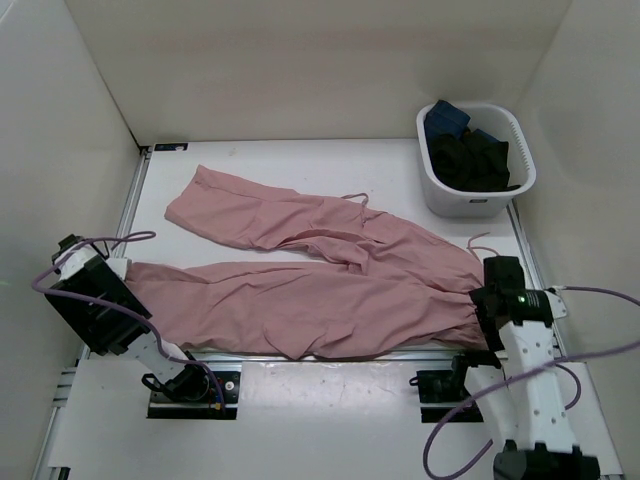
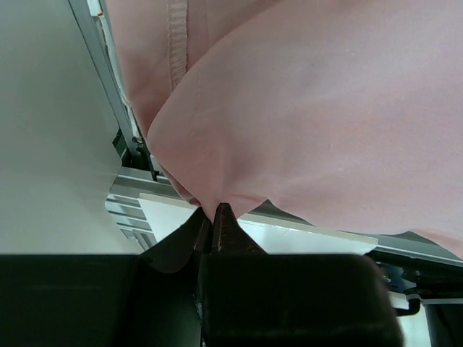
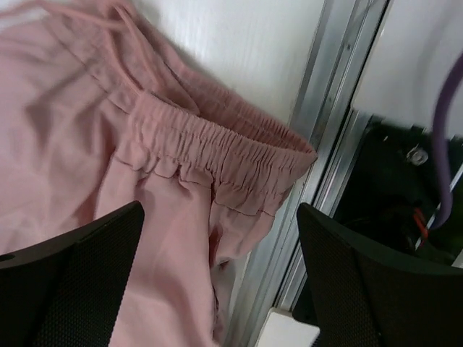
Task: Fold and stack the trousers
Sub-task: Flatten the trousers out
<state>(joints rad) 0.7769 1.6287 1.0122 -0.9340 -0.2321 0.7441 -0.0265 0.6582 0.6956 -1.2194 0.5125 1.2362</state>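
judging folding unstarted: trousers (image 1: pixel 320 290) lie unfolded, left gripper (image 2: pixel 215 217) pinches a leg end (image 2: pixel 217 181), right gripper (image 3: pixel 217 238) spread over the waistband (image 3: pixel 217 155).

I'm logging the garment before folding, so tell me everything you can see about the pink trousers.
The trousers are dusty pink, thin and wrinkled, lying flat and unfolded on the white table, legs splayed leftward, thin drawstring loose. The left gripper is shut, pinching the near leg's end; the right gripper is open, straddling the gathered elastic band at the right table edge.
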